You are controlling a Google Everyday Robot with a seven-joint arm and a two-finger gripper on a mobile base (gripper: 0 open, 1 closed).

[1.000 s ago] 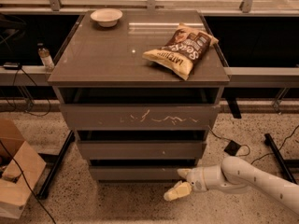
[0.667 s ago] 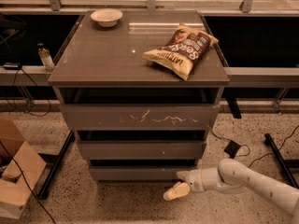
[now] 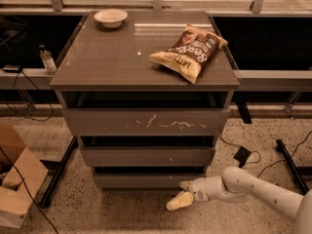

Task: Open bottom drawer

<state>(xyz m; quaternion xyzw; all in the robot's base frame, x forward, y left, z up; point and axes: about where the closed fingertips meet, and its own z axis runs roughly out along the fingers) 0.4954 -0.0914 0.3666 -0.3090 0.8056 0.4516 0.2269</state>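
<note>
The bottom drawer (image 3: pixel 146 181) is the slimmest of three grey-brown handleless fronts, low in the cabinet, with a plain flat face and a dark gap above it. It sits about flush with the fronts above. My gripper (image 3: pixel 181 194) reaches in from the lower right on a white arm and is just in front of the drawer's right end. One finger (image 3: pixel 185 185) is at the drawer's lower edge, the other (image 3: pixel 176 202) hangs below and nearer the floor.
The tall scratched top drawer (image 3: pixel 146 122) and the mid drawer (image 3: pixel 146 156) are above. A chip bag (image 3: pixel 191 50) and a white bowl (image 3: pixel 110 17) lie on the cabinet top. A cardboard box (image 3: pixel 17 189) stands at left; cables and a power brick (image 3: pixel 242 155) at right.
The gripper has edged slightly left and closer to the bottom drawer's right end. The drawer has not visibly moved.
</note>
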